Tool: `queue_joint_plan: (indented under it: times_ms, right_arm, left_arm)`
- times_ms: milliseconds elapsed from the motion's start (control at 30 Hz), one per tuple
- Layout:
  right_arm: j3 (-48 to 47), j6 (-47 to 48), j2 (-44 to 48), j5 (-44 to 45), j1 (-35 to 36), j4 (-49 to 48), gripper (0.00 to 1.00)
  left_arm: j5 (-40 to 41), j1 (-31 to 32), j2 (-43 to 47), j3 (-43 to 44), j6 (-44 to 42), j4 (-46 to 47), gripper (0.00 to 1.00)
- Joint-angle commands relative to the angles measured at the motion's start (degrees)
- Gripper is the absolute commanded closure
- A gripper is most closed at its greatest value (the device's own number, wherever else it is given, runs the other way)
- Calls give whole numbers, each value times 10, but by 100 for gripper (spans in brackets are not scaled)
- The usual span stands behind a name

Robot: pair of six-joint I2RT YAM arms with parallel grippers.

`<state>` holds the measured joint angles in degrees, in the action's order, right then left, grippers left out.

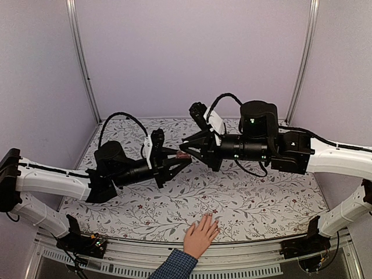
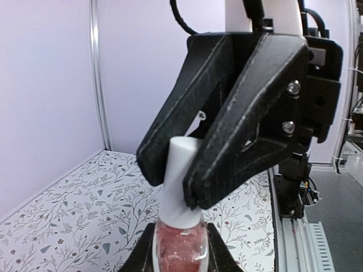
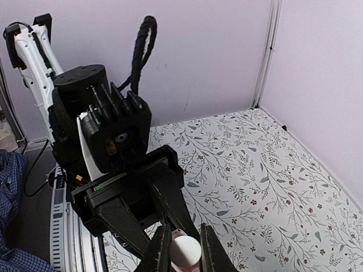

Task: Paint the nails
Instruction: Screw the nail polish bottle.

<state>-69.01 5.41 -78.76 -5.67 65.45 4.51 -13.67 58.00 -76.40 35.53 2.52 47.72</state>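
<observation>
Two grips closed: my left fingers (image 1: pixel 176 160) clamp pink bottle (image 2: pixel 180 249), right fingers (image 1: pixel 190 153) pinch white cap (image 2: pixel 180 170). Uncapping; next twist cap free, then reach nails (image 1: pixel 210 220).

Bottle (image 1: pixel 183 155) above the table (image 1: pixel 261 203), behind the hand (image 1: pixel 201 235)

Right fingers (image 3: pixel 160 252) clamped on white cap (image 3: pixel 185 250), floral tabletop (image 3: pixel 255 170) behind

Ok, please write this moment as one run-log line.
left gripper: shut on pink bottle | right gripper: shut on white cap | white cap: on pink bottle | hand: flat on table | nails: too small to judge
</observation>
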Motion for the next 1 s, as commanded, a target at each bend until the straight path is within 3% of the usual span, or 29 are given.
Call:
queue_joint_plan:
  times_ms: [0,500,700,967]
  right_arm:
    - [17,-66,-29,35,-1,41,100]
    - [-8,-160,-95,115,-3,57,100]
    - [-2,-170,-92,116,-6,54,98]
    - [27,-162,-46,100,-11,25,79]
  left_arm:
    - [116,-3,11,8,-12,117,100]
    - [314,26,-56,54,-67,78,100]
    - [297,27,-56,51,-65,82,100]
    - [247,25,-40,42,-60,66,100]
